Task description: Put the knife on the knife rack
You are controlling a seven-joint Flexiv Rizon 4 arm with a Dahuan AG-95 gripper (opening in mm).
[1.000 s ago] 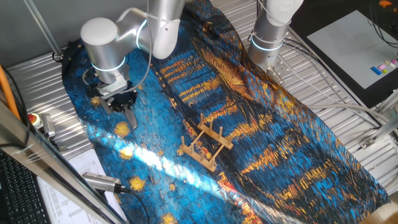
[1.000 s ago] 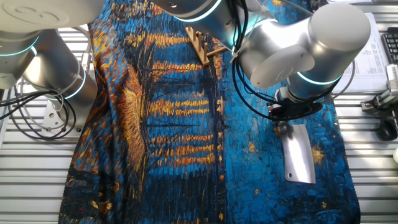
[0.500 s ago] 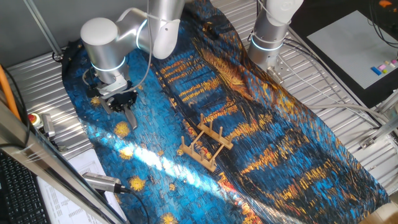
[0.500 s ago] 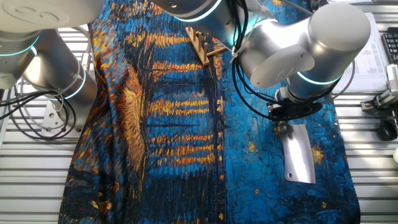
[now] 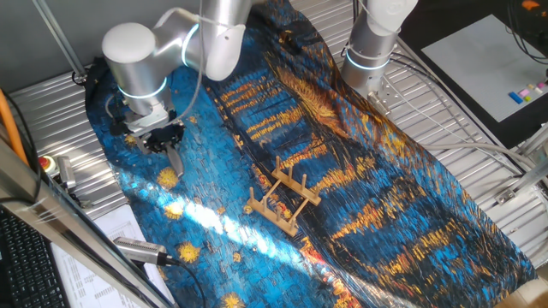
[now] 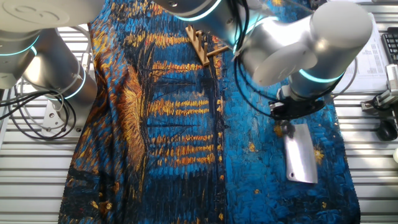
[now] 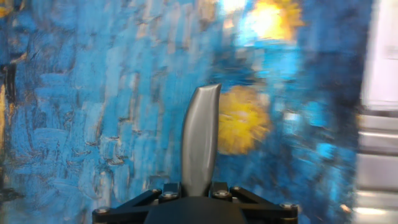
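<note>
My gripper (image 5: 163,139) is shut on the handle of the knife (image 5: 175,158), a cleaver with a broad dull-grey blade (image 6: 300,157). The blade points away from the fingers toward the blue cloth. In the hand view the knife (image 7: 199,140) shows edge-on, rising from between the closed gripper (image 7: 192,189). The other fixed view has the gripper (image 6: 287,122) at the right side of the cloth. The small wooden knife rack (image 5: 283,202) stands on the cloth well to the right of the gripper, and sits at the top in the other fixed view (image 6: 203,44).
A second grey arm's base (image 5: 372,47) stands at the far side of the table. A red stop button (image 5: 45,162), a keyboard (image 5: 26,261) and papers (image 5: 120,235) lie along the left edge. The painted cloth (image 5: 360,197) covers the metal tabletop.
The arm has shifted a little to the left and up in one fixed view, carrying the knife with it. The rack has not moved.
</note>
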